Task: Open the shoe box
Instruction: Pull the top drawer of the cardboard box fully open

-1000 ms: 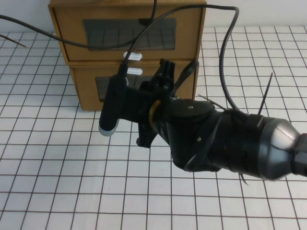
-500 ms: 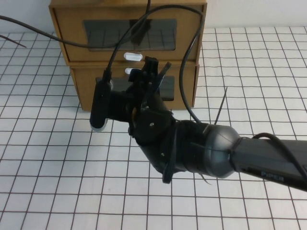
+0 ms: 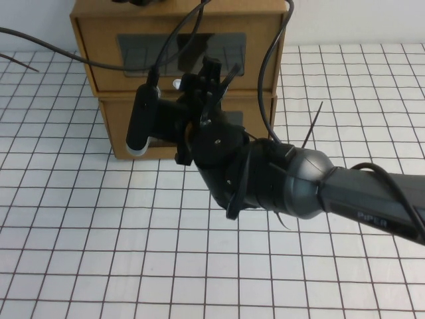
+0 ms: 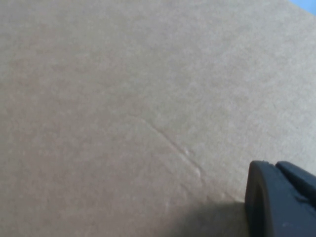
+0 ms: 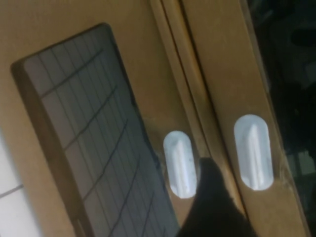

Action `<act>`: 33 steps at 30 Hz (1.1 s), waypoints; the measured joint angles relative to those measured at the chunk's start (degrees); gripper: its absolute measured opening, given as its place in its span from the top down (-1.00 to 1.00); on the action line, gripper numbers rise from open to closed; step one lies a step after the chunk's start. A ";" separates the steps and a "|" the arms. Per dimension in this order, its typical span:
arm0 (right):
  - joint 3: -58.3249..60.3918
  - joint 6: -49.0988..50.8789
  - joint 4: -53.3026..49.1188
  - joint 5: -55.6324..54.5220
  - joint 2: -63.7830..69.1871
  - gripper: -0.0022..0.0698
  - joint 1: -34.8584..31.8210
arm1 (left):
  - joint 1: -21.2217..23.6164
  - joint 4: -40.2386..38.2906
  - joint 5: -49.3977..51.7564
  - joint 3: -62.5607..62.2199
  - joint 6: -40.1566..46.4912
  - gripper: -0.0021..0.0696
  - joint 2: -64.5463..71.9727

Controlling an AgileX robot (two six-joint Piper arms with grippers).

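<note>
Looking at the last second, the right arm has swung in lower and stretched toward the stack of two brown cardboard drawer-style shoe boxes (image 3: 265, 40) at the far side of the white gridded table (image 3: 66, 219); the right gripper (image 3: 219, 70) is now right up at the front faces, about where the upper box meets the lower one; its jaws look spread apart with nothing between them, though the arm is so bulky in the high view that I'm only fairly sure; both drawer fronts still sit flush, so I'd say this is lining up for a pull and the actual opening hasn't started. Hidden stuff: the arm blocks most of the lower box's front in the high view; the right wrist view does better, showing two white oval pull tabs (image 5: 180, 163) either side of the seam, next to a dark rectangular window (image 5: 84, 123); one dark fingertip (image 5: 212, 197) sits just by the seam between the tabs, the other is out of frame, so I can't tell which tab it's after; the left gripper (image 4: 279, 200) is just a black corner against plain cardboard, close to a box; open or closed, can't tell.
</note>
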 joint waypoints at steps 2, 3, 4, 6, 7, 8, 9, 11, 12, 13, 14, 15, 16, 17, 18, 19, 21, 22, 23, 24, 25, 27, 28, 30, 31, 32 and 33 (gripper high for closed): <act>-0.04 0.00 -0.03 -1.38 0.00 -0.11 -0.39 | 0.00 0.00 0.00 0.00 0.00 0.95 0.00; -0.04 0.00 -0.12 -1.89 0.00 -0.11 -0.56 | 0.00 0.00 0.00 0.00 0.00 0.95 0.00; -0.14 0.00 -0.12 -2.19 0.03 -0.11 -0.70 | 0.00 0.00 0.00 0.00 0.00 0.95 0.00; -0.40 0.00 -0.26 -2.88 0.24 -0.10 -1.09 | 0.00 0.00 0.00 0.00 0.00 0.95 0.00; -0.66 0.00 -0.26 -3.15 0.37 -0.10 -1.22 | 0.00 0.00 0.00 0.00 0.00 0.95 0.00; -0.93 0.00 -0.26 -3.30 0.49 -0.10 -1.46 | 0.00 0.00 0.00 0.00 0.00 0.95 0.00; -1.25 0.00 -0.28 -3.40 0.78 -0.10 -1.60 | 0.00 0.00 0.00 0.00 0.00 0.95 0.00; -1.97 0.00 -0.38 -3.53 1.74 -0.10 -1.97 | 0.00 0.00 0.00 0.00 0.00 0.95 0.00; -2.30 -0.14 -0.38 -3.63 2.24 -0.10 -2.09 | 0.00 0.00 0.00 0.00 0.00 0.95 0.00; -2.46 -0.27 -0.49 -3.92 2.70 -0.10 -2.20 | 0.00 0.00 0.00 0.00 0.00 0.95 0.00; -2.61 -0.70 -0.49 -4.12 3.03 -0.10 -2.33 | 0.00 0.00 0.00 0.00 0.00 0.95 0.00; -2.71 -0.93 -0.49 -4.25 3.35 -0.10 -2.41 | 0.00 0.00 0.00 0.00 0.00 0.95 0.00; -2.71 -1.15 -0.49 -4.33 3.70 -0.10 -2.46 | 0.00 0.00 0.00 0.00 0.00 0.95 0.00; -2.71 -1.34 -0.60 -4.33 3.96 -0.10 -2.56 | 0.00 0.00 0.10 0.00 0.00 0.95 0.00; -2.84 -1.38 -0.89 -4.23 4.12 -0.10 -2.56 | 0.00 0.04 0.14 0.00 0.00 0.95 0.00; -2.84 -1.50 -0.87 -4.23 4.12 -0.10 -2.56 | 0.00 0.04 0.14 0.00 0.00 0.95 0.00; -2.88 -1.50 -0.87 -4.23 4.21 -0.10 -2.56 | 0.00 0.04 0.14 0.00 0.00 0.95 0.00; -2.88 -1.50 -0.87 -4.23 4.21 -0.10 -2.56 | 0.00 0.04 0.14 0.00 0.00 0.95 0.00; -2.88 -1.50 -0.87 -4.23 4.21 -0.10 -2.61 | 0.00 0.04 0.14 0.00 0.00 0.95 0.00; -2.88 -1.50 -1.01 -4.23 4.34 -0.10 -2.61 | 0.00 0.04 0.14 0.00 0.00 0.95 0.00; -2.88 -1.50 -1.14 -4.23 4.34 -0.10 -2.61 | 0.00 0.04 0.14 0.00 0.00 0.95 0.00; -2.97 -1.50 -1.38 -4.12 4.58 -0.10 -2.61 | 0.00 0.04 0.14 0.00 0.00 0.95 0.09; -2.97 -1.50 -1.52 -3.99 4.56 -0.10 -2.61 | 0.00 0.04 0.14 0.00 0.00 0.95 0.13; -2.97 -1.50 -1.62 -3.99 4.68 -0.10 -2.61 | 0.00 -0.08 0.14 0.00 0.00 0.95 0.23; -3.07 -1.50 -1.62 -3.99 4.68 -0.10 -2.61 | 0.00 -0.08 0.14 0.00 0.00 0.95 0.23; -3.11 -1.50 -1.62 -3.99 4.68 -0.10 -2.61 | 0.00 -0.08 0.14 -0.02 0.00 0.95 0.23; -3.39 -1.50 -1.62 -3.99 4.68 -0.10 -2.61 | 0.00 -0.08 0.14 -0.02 0.00 0.95 0.23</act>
